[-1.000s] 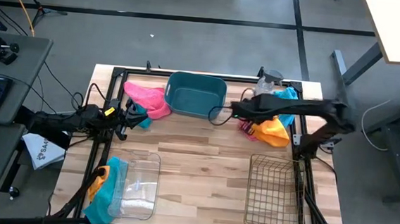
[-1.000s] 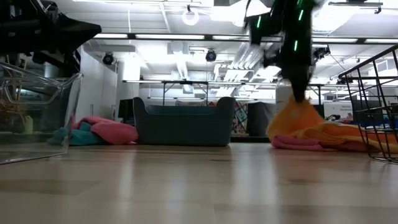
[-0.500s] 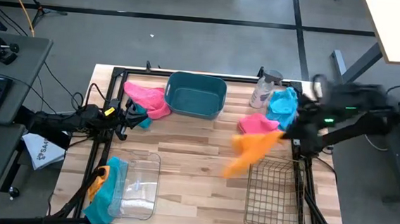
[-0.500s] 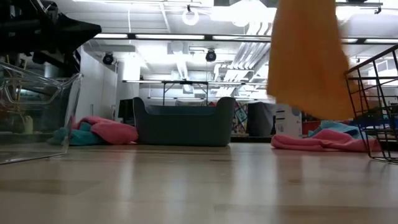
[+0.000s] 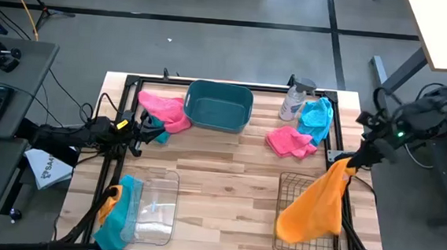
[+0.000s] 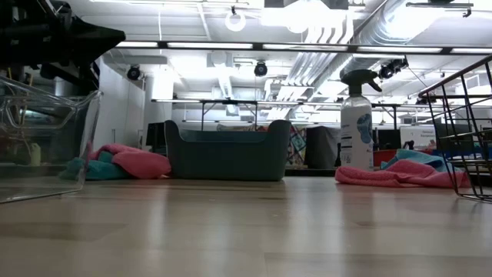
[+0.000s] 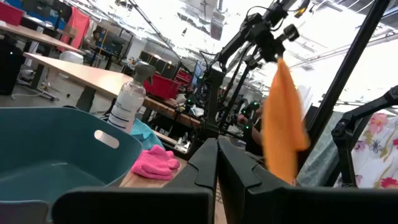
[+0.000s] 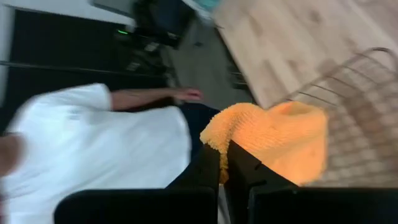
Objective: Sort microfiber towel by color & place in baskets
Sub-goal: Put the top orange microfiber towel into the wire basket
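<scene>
My right gripper [image 5: 352,162] is shut on an orange towel [image 5: 312,210], raised over the right side of the bronze wire basket [image 5: 307,186]. The towel also shows in the left wrist view [image 7: 283,124]. My left gripper [image 5: 140,127] is shut and waits at the table's left, beside a pink towel [image 5: 165,110] and a teal one. The teal tub [image 5: 219,106] stands at the far middle, the clear bin [image 5: 156,208] near left. A pink towel [image 5: 289,141] and a blue towel [image 5: 316,116] lie flat at the far right. My right gripper pinches a bunched upper edge of the orange towel [image 8: 219,135] between its two fingers. The towel is lifted clear and hangs slack below the fingers [image 7: 277,62], spread over the wire basket. Whether its lower end [image 5: 299,229] touches the basket cannot be told.
A clear spray bottle [image 5: 292,103] stands by the blue towel at the far right. Blue and orange towels [image 5: 119,204] lie by the clear bin's left side. A person in a white shirt [image 8: 93,143] stands beyond the table's right edge. Bare wood [image 5: 220,172] lies between the containers.
My right gripper has risen from the towel pile at the far right and swung toward the table's near right, turning as it went. The orange towel has been lifted clear of the pile and now hangs over the wire basket; the pink and blue towels stayed.
</scene>
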